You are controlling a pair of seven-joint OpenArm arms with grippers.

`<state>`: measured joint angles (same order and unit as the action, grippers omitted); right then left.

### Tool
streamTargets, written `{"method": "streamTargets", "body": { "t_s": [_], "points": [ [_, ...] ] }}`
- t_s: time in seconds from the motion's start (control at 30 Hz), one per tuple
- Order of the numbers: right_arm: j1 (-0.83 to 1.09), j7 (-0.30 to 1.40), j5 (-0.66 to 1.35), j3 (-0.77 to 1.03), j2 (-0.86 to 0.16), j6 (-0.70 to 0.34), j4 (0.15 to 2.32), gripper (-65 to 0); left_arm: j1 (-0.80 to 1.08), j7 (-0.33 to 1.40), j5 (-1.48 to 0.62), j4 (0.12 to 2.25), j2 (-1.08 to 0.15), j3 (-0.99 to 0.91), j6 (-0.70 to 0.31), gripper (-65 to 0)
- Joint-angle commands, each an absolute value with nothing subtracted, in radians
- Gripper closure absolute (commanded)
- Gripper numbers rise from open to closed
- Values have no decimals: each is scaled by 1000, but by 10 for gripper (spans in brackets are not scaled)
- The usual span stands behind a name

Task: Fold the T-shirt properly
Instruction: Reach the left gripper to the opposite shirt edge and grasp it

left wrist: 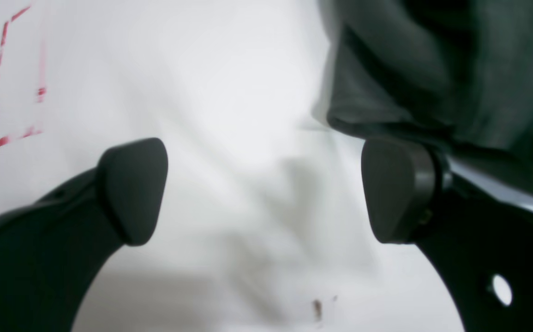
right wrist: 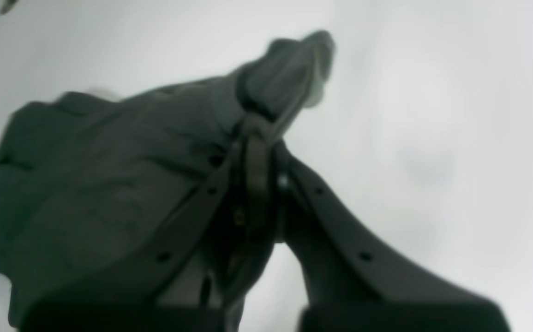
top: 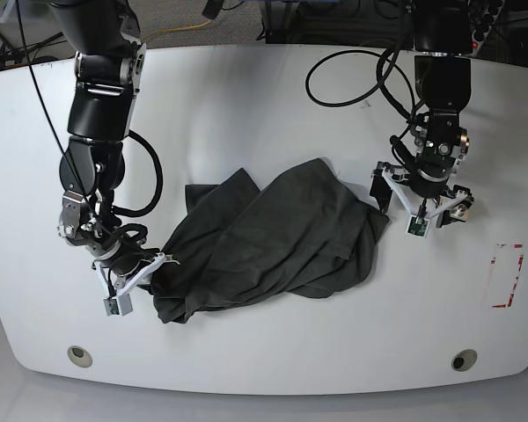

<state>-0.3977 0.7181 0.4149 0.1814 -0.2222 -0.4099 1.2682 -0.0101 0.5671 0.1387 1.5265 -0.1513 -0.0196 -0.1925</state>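
White bench (top: 273, 97) fills the base view, cables trailing off its far edge. T-shirt (top: 273, 242) lies crumpled at mid-bench, between the 2 arms. Right gripper (top: 150, 268) is at the heap's near corner on the view's left; left gripper (top: 420, 204) hangs just beside the opposite edge, by the red dashed marking (top: 508, 276).

Left wrist view: left gripper (left wrist: 266, 189) has its fingers (left wrist: 132, 189) spread wide, nothing between them, only bare bench. T-shirt (left wrist: 455, 69) edge sits beyond the inner finger, touching or nearly so; blur hides which.

Right wrist view: right gripper (right wrist: 259, 138) has its fingers pinched together on a fold of T-shirt (right wrist: 109, 175), a tuft of cloth poking out past the tips.

Judgement: step in hand is spreading the heap flat. To do it well, the free fingers should shift sideways onto a hem or sleeve edge, close on 1 layer, then both arms draw apart evenly. Risk: bunched layers caught together.
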Motion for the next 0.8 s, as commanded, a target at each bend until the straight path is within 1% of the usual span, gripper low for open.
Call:
{"method": "streamTargets", "body": {
  "t_s": [0.0, 0.17, 0.3, 0.43, 0.63, 0.67, 0.77],
  "points": [
    [-410, 710, 423, 185, -249, -412, 1330, 0, -36, 529, 137, 1495, -151, 7, -193, -637],
    [-367, 710, 423, 183, -265, -414, 1392, 0, -54, 461, 137, 1423, -151, 54, -193, -637],
    [-344, 710, 423, 183, -271, -415, 1412, 0, -85, 450, 133, 1377, -148, 77, -193, -637],
    [-332, 710, 418, 183, -271, -415, 1435, 0, -116, 420, 119, 1317, -113, 77, -193, -637],
    [-328, 710, 417, 183, -269, -415, 1440, 0, -168, 394, 117, 1208, -91, 93, -194, -629],
    [-328, 710, 417, 183, -269, -415, 1440, 0, -179, 389, 117, 1190, -82, 99, -194, -607],
    [-328, 710, 417, 183, -271, -415, 1440, 0, -188, 361, 119, 1148, -70, 108, -194, -454]
  ]
}}
